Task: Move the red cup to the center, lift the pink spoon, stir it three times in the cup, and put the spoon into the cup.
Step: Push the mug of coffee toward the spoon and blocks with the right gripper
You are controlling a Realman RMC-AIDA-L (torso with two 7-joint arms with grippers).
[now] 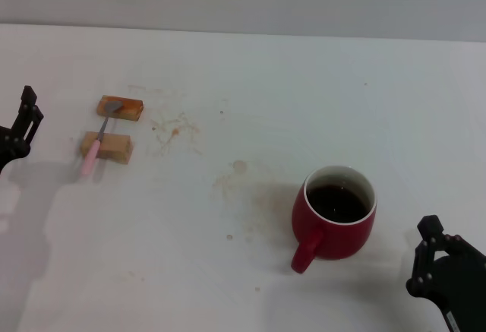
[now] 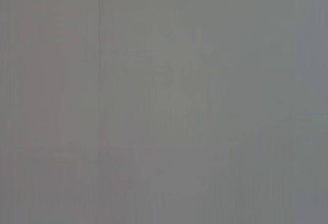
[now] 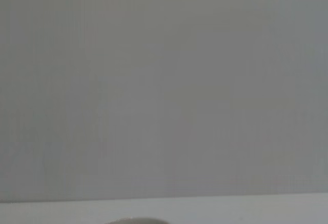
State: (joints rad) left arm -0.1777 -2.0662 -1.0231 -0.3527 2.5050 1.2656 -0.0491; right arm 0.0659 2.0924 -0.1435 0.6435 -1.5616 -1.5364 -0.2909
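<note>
Since nothing on the table (image 1: 250, 89) is held or lifted, the task looks to be at its very start — every step seems left to do.

At the far left edge of the head view the left gripper (image 1: 23, 123) hangs near the table's side, well apart from everything; only part of it shows, and I cannot tell whether its fingers are open or closed. The left wrist view gives only a blank grey surface.

Just to its right lies the pink spoon (image 1: 96, 143), untouched. It is bridged across two tan blocks (image 1: 114, 128): its silver bowl rests on the farther block, its pink handle crosses the nearer one and its tip overhangs toward the table.

Between spoon and cup the white surface carries some faint brownish stains (image 1: 176, 129).

The red cup (image 1: 336, 218) stands upright to the right of the middle and nearer the robot, dark liquid inside, handle pointing toward the robot and a little left. It would, I judge, need shifting left to count as centred.

At the lower right corner the right gripper (image 1: 434, 260) sits near the cup but not touching it — the fingers are closed, holding nothing. Stirring and dropping in the spoon remain.
</note>
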